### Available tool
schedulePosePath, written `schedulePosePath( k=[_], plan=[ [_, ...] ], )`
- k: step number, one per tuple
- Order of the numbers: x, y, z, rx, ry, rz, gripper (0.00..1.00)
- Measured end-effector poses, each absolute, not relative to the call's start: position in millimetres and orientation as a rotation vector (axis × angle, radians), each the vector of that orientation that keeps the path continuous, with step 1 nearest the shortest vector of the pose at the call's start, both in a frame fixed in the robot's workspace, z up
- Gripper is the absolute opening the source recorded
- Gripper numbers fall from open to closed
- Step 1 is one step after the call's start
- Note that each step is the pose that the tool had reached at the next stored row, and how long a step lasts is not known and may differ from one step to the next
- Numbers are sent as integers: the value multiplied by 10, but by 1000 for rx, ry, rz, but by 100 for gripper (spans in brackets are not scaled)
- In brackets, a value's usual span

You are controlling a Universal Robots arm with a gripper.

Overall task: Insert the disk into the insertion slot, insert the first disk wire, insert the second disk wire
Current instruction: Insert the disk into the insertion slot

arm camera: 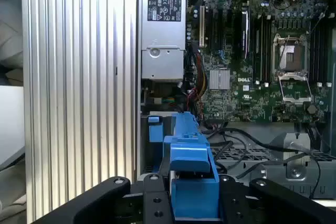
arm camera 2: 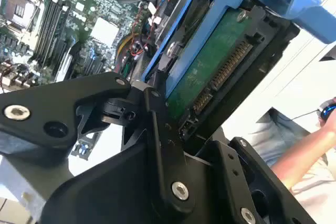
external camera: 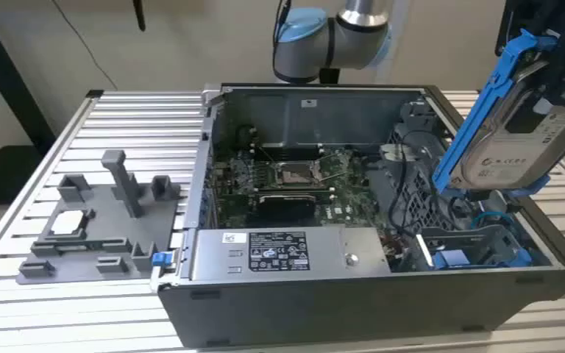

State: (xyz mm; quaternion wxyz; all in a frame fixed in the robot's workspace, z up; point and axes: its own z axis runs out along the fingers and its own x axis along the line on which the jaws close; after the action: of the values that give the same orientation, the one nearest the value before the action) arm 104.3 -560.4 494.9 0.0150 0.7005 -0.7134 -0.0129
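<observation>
So the gripper (arm camera: 191, 196) is clamped on the disk (external camera: 513, 147), with black fingers (arm camera: 152, 203) pressing either side of its blue carrier. The disk hangs in the air, tilted steeply with its white label facing out, over the end of the open computer case (external camera: 361, 301) on the exterior view's right. Its lower end is just above the insertion slot (external camera: 474, 246), the grey cage with blue fittings in the case's near corner on that side, and it's not in. In the second wrist view the drive's green board and connector face the camera. The power supply (external camera: 282, 254) runs along the case's near wall, with the motherboard (external camera: 293, 176) behind it. A grey fixture (external camera: 96, 220) sits on the ribbed table (external camera: 126, 118), toward its edge on the exterior view's left. A person's arm (arm camera 2: 310, 148) shows past the drive.
</observation>
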Motion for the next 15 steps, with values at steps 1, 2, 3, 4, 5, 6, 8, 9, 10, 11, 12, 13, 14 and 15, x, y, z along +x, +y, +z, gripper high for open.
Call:
schedulePosePath(
  k=[1, 2, 3, 4, 5, 6, 8, 9, 10, 11, 12, 13, 14, 15],
  plan=[
    [1043, -5604, 4949, 2180, -2220, -40, 0],
    [1043, -5604, 4949, 2180, -2220, -40, 0],
    [1043, -5604, 4949, 2180, -2220, -40, 0],
    [1043, -5604, 4949, 2180, -2220, -40, 0],
    [1043, -5605, 4949, 2180, -2220, -40, 0],
    [1043, -5610, 4949, 2180, -2220, -40, 0],
    [1044, -5625, 4944, 2180, -2220, -40, 0],
    [1045, -5634, 4941, 2180, -2220, -40, 0],
    [1046, -5641, 4937, 2180, -2220, -40, 0],
    [1046, -5646, 4930, 2180, -2220, -40, 0],
    [1047, -5651, 4922, 2180, -2220, -40, 0],
    [1049, -5655, 4916, 2180, -2220, -40, 0],
    [1049, -5658, 4907, 2180, -2220, -40, 0],
    [1050, -5659, 4899, 2180, -2220, -40, 0]
  ],
)
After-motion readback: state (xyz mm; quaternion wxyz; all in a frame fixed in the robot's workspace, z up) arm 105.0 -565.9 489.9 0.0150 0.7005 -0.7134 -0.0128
